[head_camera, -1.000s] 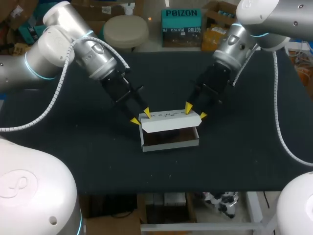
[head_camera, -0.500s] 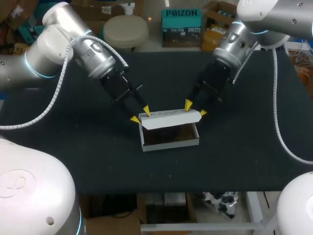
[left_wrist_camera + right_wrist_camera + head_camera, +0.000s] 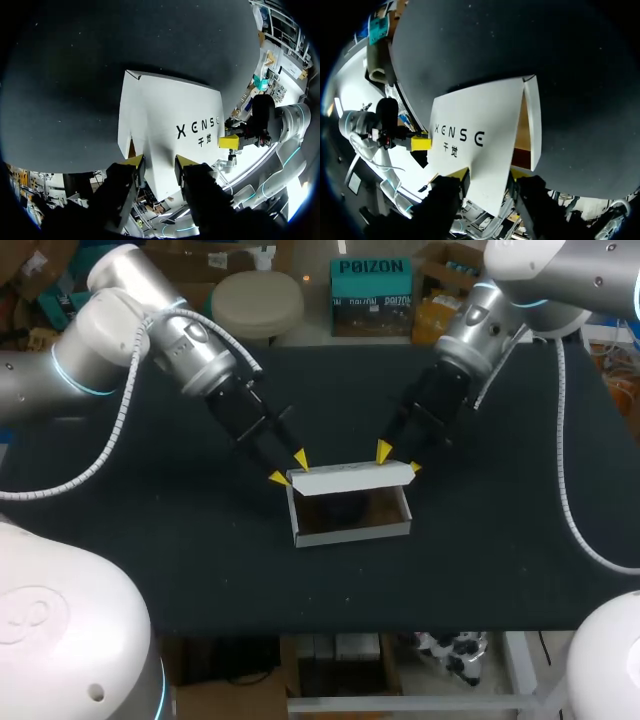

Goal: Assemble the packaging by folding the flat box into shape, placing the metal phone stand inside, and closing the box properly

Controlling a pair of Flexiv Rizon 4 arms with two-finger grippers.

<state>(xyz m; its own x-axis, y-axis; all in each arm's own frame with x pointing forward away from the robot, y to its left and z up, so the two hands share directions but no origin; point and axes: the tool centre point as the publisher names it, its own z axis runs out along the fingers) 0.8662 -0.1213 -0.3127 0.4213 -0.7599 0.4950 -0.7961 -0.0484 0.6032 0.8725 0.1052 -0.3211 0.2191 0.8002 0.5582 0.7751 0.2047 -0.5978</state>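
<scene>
Your left fingers (image 3: 298, 459): narrow, pinching the 9 o'clock end of the white printed cardboard lid (image 3: 350, 478). Lid just swung back toward 12. The white cardboard box (image 3: 350, 531) sits mid black surface (image 3: 480, 560), open, with the dark metal phone stand (image 3: 340, 508) inside. Right fingers (image 3: 384, 451) pinch the 3 o'clock end. Closing still to do.

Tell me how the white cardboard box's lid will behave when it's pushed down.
The white cardboard lid looks like thin sheet, so it will probably flex rather than stay stiff. It stands raised along the far wall of the open box, so its fold may spring it back up. The box looks light and could slide on the black table mat.
</scene>
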